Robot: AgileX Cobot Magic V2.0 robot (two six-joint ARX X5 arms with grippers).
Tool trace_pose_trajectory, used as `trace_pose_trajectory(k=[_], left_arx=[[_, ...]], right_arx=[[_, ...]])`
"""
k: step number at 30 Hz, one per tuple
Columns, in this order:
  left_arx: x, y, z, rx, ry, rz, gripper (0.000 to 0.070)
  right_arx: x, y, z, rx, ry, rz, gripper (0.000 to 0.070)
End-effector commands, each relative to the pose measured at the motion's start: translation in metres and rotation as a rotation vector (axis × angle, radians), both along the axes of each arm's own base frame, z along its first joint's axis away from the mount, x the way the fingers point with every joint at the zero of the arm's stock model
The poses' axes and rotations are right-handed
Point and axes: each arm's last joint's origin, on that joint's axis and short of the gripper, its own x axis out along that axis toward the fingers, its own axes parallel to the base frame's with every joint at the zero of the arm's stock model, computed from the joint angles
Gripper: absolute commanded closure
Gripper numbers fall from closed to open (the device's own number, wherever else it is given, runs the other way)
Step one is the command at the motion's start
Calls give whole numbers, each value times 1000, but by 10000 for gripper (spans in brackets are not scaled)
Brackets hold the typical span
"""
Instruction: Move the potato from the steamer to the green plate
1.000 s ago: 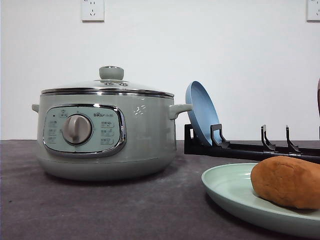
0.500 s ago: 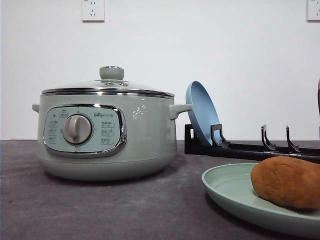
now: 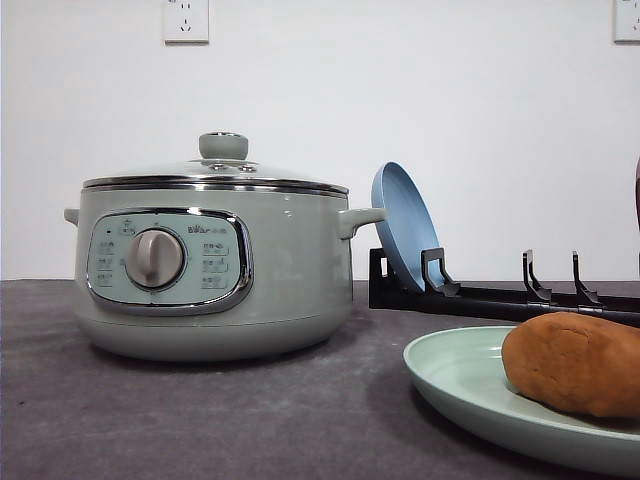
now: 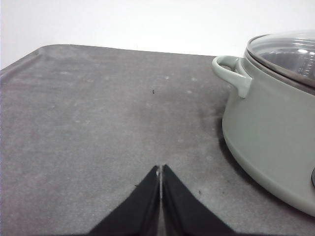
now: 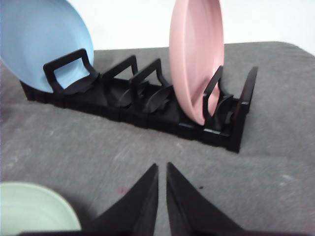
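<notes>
the potato (image 3: 578, 362) lay on the green plate (image 3: 455, 377), at the near right of the grey table (image 3: 200, 420). the steamer (image 3: 210, 270) stood to the left, lid (image 3: 215, 172) on, well apart from the plate. behind the plate a black rack (image 5: 147, 105) held a blue plate (image 5: 42, 42) and a pink plate (image 5: 196, 59) on edge. the left gripper (image 4: 161, 169) was closed on nothing over bare table beside the steamer. the right gripper (image 5: 162, 168) was nearly closed, empty, facing the rack.

Potato (image 3: 578, 362) on the plate (image 3: 455, 380), steamer (image 3: 210, 262) apart.
Steamer sits just right of the left gripper (image 4: 161, 169); rack (image 5: 147, 101) stands ahead of the right gripper (image 5: 162, 168), plate behind-left.
</notes>
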Motion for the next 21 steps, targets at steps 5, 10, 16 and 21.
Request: trace_pose_trajectory(k=[5,10,16,21], left_arx=[[1,0,-7,-1,24,11,700],[1,0,-7,-1,24,11,700],[1,0,-7,-1,24,11,700],[1,0,-7,-1,24,11,700]], right_arx=[[0,1,-3,-94,5,53,682],[0,1,-2,-110,0,56,681],[0,1,-1,-111,-14,51,681],[0,1,-1,-111,-14,51,681]])
